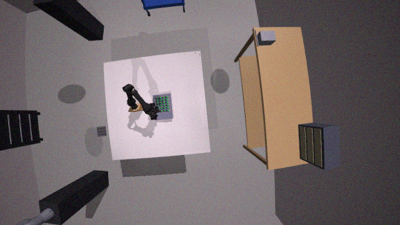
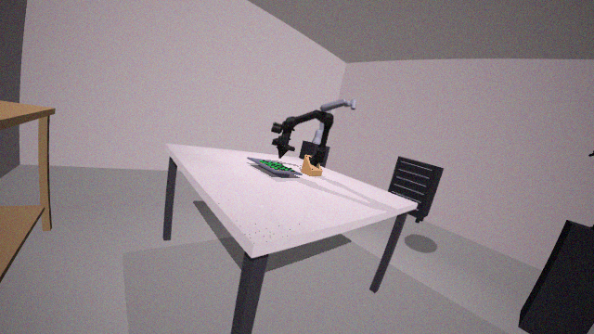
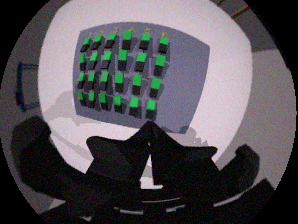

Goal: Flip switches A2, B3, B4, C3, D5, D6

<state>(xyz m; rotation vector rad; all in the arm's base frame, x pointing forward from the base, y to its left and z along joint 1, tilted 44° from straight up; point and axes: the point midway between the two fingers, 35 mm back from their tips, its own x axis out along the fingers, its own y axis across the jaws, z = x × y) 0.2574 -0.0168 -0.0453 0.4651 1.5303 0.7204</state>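
Note:
The switch panel (image 1: 167, 116) (image 2: 253, 160) (image 3: 189, 75) lies on the table with four rows of green-and-black switches. In the wrist view A2 (image 3: 97, 41), B3 (image 3: 106, 59), B4 (image 3: 122, 59), C3 (image 3: 104, 80), D5 (image 3: 134, 106) and D6 (image 3: 151, 108) all show, green toward the far side and black toward the arm. Which end of each is raised is too small to tell. My gripper (image 2: 281, 156) (image 3: 149, 123) is shut and empty. It is above the panel's near side, apart from it; its tips appear just below D6 in the wrist view.
The arm's orange base mount (image 1: 134, 108) (image 2: 311, 168) stands on the white table (image 1: 184, 134) (image 2: 223, 186) on the near side of the panel. Small orange column marks run along the panel's far side. A wooden bench (image 1: 285, 94) stands apart from the table.

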